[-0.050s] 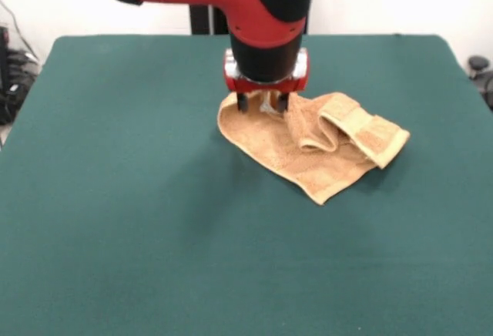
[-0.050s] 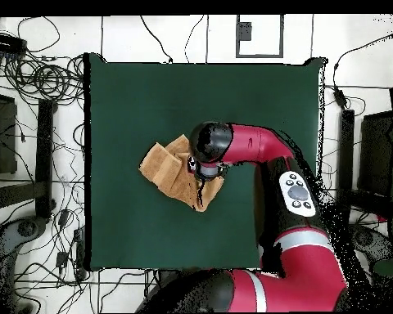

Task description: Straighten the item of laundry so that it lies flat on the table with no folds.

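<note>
I've got the gripper [image 1: 263,102] down on the towel [image 1: 308,148], jaws fully open w/ a bit of the cloth's far edge showing between the two dark fingers [image 1: 243,102]; they don't actually pinch it. Towel sits crumpled near mid-table [image 1: 115,197], one banded end folded back over itself. From overhead the arm [image 2: 257,147] hides the gripper and covers part of the towel [image 2: 169,169].
</note>
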Tool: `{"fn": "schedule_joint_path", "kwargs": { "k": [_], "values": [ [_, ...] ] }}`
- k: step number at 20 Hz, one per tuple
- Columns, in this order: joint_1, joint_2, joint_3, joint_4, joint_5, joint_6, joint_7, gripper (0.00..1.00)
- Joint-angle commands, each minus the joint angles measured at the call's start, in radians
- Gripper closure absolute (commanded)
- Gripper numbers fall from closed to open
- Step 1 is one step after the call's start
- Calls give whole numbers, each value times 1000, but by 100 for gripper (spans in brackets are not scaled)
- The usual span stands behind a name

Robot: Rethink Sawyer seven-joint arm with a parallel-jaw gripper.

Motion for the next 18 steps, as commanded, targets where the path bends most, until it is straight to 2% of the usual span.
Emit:
{"fn": "schedule_joint_path", "kwargs": {
  "k": [1, 5, 7, 13, 16, 18],
  "values": [
    [46, -38, 74, 64, 25, 97, -7, 0],
    [52, -29, 77, 63, 32, 95, 14, 0],
    [41, -16, 84, 82, 68, 109, 40, 0],
    [42, 14, 70, 82, 70, 81, 51, 0],
    [45, 49, 55, 60, 35, 39, 44, 0],
    [73, 66, 11, 31, -28, -7, 67, 0]
  ]
}}
